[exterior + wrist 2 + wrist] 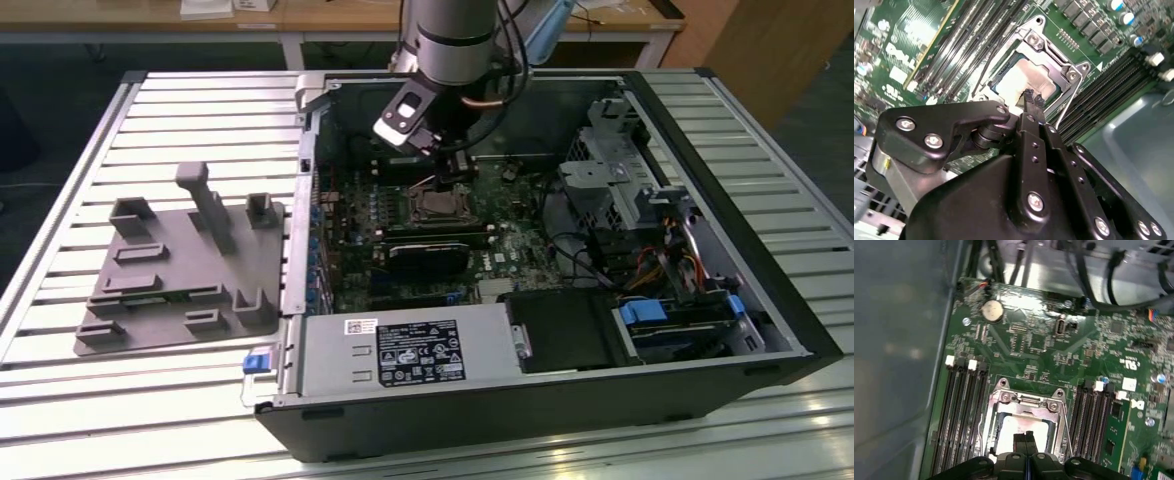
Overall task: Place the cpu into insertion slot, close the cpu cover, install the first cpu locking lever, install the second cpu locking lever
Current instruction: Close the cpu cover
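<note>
The cpu (1026, 77) (1015, 432), with its pale metal top, lies flat in the insertion slot (438, 205) on the green motherboard. Around it sits the grey metal cpu cover (1054, 54) (1026, 399), lying down over the chip's edges. A thin wire locking lever (1070, 102) (1068, 425) runs along one side of the socket and another lever (982, 75) (981, 415) along the opposite side; whether they are latched I cannot tell. My gripper (1033, 100) (1027, 436) (447, 175) is shut with nothing between its fingers, its tips just above the cpu's edge.
Long black memory slots (961, 410) (1094, 412) flank the socket. In the exterior view a black module (434, 245), a power supply (387, 350) and drive cages (627, 175) fill the open case. A grey fixture plate (180, 270) lies on the slatted table (80, 420) to the exterior view's left.
</note>
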Available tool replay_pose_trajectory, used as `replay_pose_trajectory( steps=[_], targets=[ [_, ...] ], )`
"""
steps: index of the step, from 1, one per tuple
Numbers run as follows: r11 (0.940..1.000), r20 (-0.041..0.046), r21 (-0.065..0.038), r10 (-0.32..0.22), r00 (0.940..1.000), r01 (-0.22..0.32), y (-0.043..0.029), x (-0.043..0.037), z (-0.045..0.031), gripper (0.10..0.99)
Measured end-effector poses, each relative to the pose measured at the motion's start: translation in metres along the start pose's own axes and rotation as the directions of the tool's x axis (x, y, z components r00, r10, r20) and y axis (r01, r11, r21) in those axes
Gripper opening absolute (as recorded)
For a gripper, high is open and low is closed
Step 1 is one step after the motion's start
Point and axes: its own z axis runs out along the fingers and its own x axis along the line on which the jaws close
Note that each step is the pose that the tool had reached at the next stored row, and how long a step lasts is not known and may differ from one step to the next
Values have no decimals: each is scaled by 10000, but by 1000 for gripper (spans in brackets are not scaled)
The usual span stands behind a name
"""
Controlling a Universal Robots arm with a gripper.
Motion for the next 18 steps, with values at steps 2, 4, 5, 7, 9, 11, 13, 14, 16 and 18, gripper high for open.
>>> replay_pose_trajectory(
  steps=[2,4,5,7,9,11,13,14,16,18],
  targets=[
    [9993,-8,0,-376,9993,376,0,0,0,102],
    [9973,-15,0,-735,9973,735,0,0,0,102],
    [9958,-19,0,-915,9958,915,0,0,0,102],
    [9919,-28,-1,-1272,9919,1272,0,0,0,102],
    [9866,-37,-2,-1633,9866,1633,0,0,0,102],
    [9801,-47,-5,-1986,9801,1986,0,0,0,102],
    [9719,-56,-6,-2353,9719,2353,0,0,0,102],
    [9675,-61,-8,-2528,9675,2528,0,0,0,102],
    [9578,-70,-11,-2874,9578,2874,0,0,0,102],
    [9467,-80,-14,-3221,9467,3221,0,0,0,102]
  ],
)
